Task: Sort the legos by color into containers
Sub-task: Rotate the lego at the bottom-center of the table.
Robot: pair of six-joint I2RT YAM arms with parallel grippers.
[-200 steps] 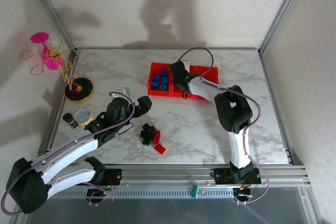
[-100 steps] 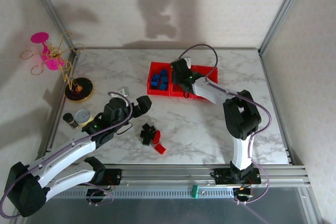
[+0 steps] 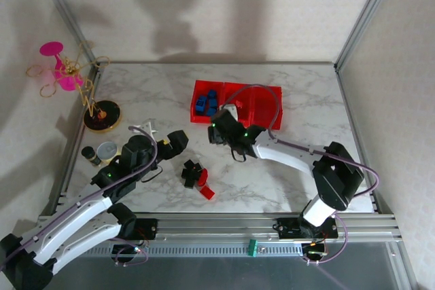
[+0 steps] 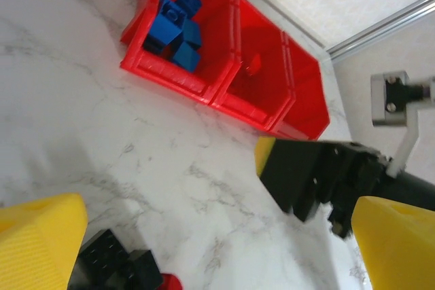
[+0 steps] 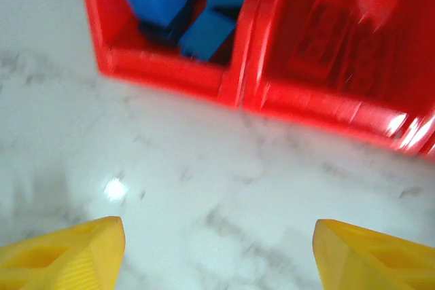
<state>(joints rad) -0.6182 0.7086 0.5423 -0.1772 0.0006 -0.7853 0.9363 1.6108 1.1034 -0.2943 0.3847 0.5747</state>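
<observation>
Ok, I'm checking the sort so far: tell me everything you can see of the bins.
The bins are three bright red, translucent plastic, open-top boxes joined in a row, standing flat at the table's far middle. The left one holds blue bricks, the middle one a red brick.

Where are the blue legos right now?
Top view: the blue legos lie in the leftmost of the red containers, just beyond the right gripper.
</observation>
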